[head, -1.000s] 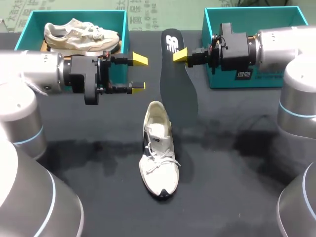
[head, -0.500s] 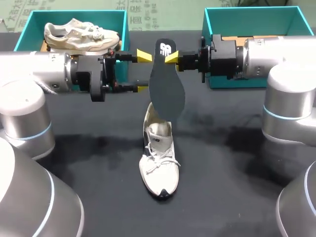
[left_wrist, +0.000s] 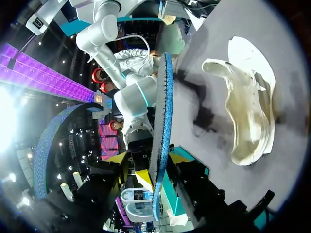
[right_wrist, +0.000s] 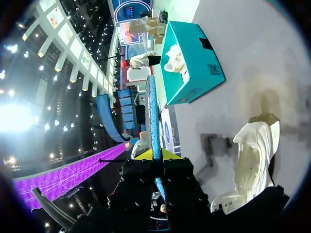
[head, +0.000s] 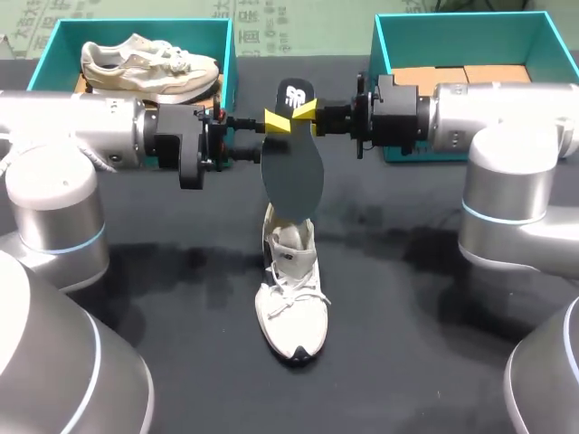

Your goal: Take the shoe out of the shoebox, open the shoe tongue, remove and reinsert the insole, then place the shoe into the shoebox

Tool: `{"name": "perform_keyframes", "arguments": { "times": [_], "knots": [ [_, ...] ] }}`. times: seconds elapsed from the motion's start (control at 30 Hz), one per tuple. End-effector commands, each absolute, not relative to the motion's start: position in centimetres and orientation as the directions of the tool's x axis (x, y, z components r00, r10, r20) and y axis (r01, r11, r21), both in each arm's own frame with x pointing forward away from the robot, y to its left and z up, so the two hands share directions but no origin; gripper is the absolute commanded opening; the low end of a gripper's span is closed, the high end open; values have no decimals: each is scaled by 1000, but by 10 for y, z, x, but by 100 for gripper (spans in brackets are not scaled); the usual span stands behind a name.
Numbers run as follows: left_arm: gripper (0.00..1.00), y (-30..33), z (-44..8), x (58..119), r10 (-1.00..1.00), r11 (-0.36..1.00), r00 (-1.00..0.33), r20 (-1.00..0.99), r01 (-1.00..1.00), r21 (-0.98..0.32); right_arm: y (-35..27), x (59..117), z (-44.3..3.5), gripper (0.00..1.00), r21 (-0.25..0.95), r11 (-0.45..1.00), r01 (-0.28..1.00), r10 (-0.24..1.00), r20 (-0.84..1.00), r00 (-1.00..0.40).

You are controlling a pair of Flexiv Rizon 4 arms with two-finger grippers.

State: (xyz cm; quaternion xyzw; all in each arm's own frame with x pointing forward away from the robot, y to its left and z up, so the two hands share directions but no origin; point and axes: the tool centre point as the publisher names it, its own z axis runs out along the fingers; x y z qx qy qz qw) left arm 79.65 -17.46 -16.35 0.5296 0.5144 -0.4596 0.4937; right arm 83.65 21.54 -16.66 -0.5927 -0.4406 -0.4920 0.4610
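Right gripper (head: 306,110): clamped on the heel end of the dark, flat foam insole (head: 291,176). The insole hangs toe-down over the opening of the white lace-up sneaker (head: 289,303), which stands on the black table (head: 452,316). Contact between toe and shoe not discernible.

Left gripper (head: 270,136): at the insole's other edge, still closing, not yet gripping.

Judged step: reinsertion. Keep the toe centred, slide it forward under the tongue, and avoid buckling.

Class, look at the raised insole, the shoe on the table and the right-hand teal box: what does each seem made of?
Insole: likely foam, with a matte dark face and a thin blue edge.
Shoe: seemingly a cream textile upper with laces; dark, rubbery-looking toe.
Teal box: probably cardboard, with flat matte walls and brown flaps inside.
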Motion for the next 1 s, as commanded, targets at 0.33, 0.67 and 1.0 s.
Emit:
{"name": "perform_keyframes", "arguments": {
  "times": [0.33, 0.67, 1.0],
  "knots": [
    [18, -178, -171, 796, 120, 28, 54, -991, 998, 57, 216, 843, -170, 0, -128, -181, 975, 63, 988, 142],
    [0, -183, -175, 802, 131, 31, 53, -990, 998, 58, 215, 844, -170, 0, -135, -180, 974, 59, 987, 148],
    [0, -165, -172, 805, 157, 42, 33, -987, 998, 40, 200, 835, -164, 100, -102, -223, 970, 44, 993, 114]
  ]
}}
